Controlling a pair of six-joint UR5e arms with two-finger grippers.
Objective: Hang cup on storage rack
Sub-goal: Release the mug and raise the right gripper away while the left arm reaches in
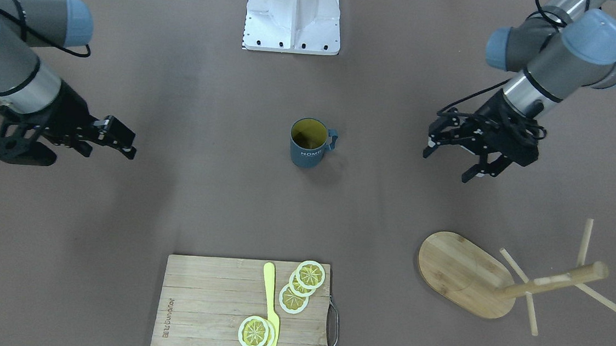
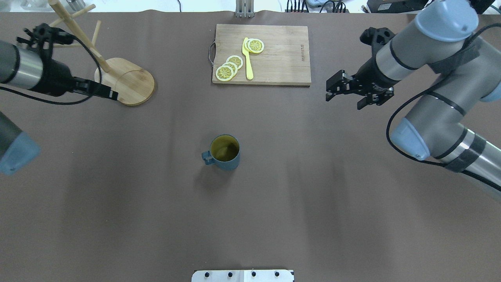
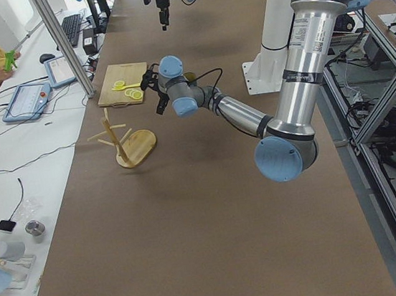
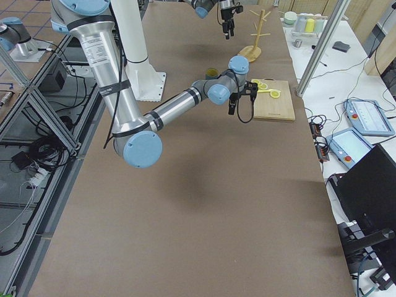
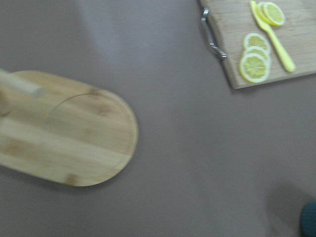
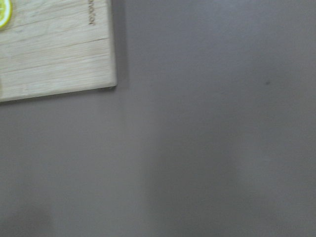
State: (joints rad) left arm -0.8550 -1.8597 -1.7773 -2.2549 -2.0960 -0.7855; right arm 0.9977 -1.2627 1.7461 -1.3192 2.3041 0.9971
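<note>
Showing, largest first: brown desk (image 2: 117, 203); two arms raised over it, wrists pitched down, L arm on the rack side, R arm opposite; left fingers (image 1: 473, 170) spread apart, holding nothing; right fingers (image 2: 361, 102) likewise parted & empty; cutting board (image 2: 282, 58) at far edge; storage rack (image 2: 131, 82) upright at far L, just beside left fingers; cup (image 2: 226, 153) upright at desk centre, inward of & nearer the robot than both, approx. equidistant, handle pointing L. Judgement: L arm suits the pick, as handle & rack lie on its side.
</note>
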